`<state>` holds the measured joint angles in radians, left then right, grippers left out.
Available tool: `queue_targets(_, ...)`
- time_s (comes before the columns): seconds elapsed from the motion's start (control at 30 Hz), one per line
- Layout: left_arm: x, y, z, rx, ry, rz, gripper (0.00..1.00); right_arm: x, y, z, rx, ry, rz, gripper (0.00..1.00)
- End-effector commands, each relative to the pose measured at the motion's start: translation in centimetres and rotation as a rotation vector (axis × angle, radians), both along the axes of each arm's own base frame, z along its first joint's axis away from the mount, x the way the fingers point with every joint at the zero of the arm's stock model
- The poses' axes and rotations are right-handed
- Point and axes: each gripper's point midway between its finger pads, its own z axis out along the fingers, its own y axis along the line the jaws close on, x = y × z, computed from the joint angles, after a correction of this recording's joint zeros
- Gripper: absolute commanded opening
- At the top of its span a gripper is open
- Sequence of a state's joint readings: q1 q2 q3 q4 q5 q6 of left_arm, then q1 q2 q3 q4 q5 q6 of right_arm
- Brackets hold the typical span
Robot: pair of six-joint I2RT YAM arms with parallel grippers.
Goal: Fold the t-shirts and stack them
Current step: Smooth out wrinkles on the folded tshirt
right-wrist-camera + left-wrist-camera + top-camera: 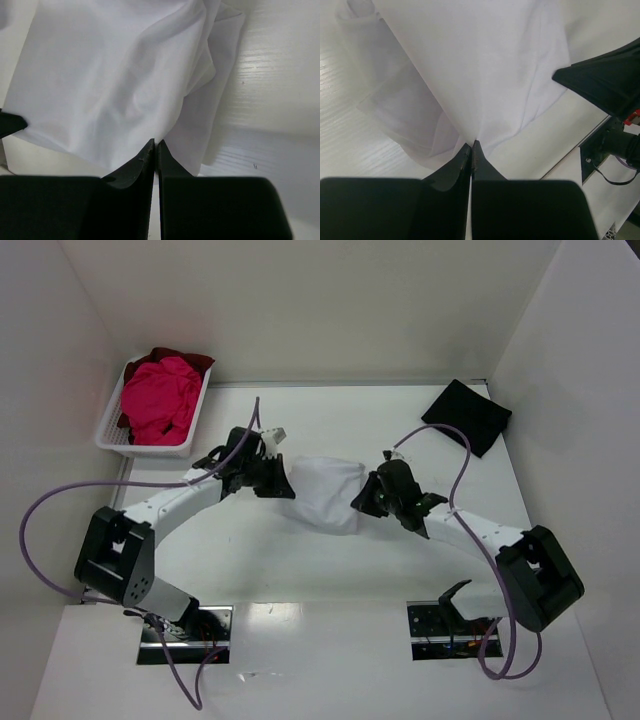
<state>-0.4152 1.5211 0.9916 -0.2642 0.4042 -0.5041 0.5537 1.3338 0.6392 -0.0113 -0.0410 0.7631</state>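
Pinching the white t-shirt [322,492] from both sides, we hold it at the middle of the table [300,570]. Our left gripper [471,146] has its jaws pressed together on a fold of white cloth at the shirt's left edge. Our right gripper [156,145] has its jaws clamped on the cloth at the opposite edge. Between them the shirt hangs bunched and wrinkled, with loose folds trailing onto the table. We see the black t-shirt [467,416] lying flat and folded near the far right corner, well apart from the arms. The white basket [150,448] at the far left holds the pink t-shirt [160,400], and the dark red t-shirt [190,360] shows behind it.
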Motion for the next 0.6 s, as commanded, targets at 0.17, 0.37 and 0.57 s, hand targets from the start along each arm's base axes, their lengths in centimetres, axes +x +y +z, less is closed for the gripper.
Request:
queue_targets(0.17, -3.1, 1.1, 0.9, -0.012, 0.003, 0.009, 0.0, -1.0, -1.0, 1.5, 0.017, -0.055, -0.028, 0.09)
queue_targets(0.37, -4.6, 1.5, 1.4, -0.027, -0.015, 0.007, 0.0, -2.2, -0.9, 0.5, 0.026, -0.019, -0.015, 0.09)
queue_targets(0.57, -5.8, 1.5, 0.4, -0.019, 0.018, -0.008, 0.06, -3.3, -1.6, 0.0, 0.023, -0.014, -0.015, 0.17)
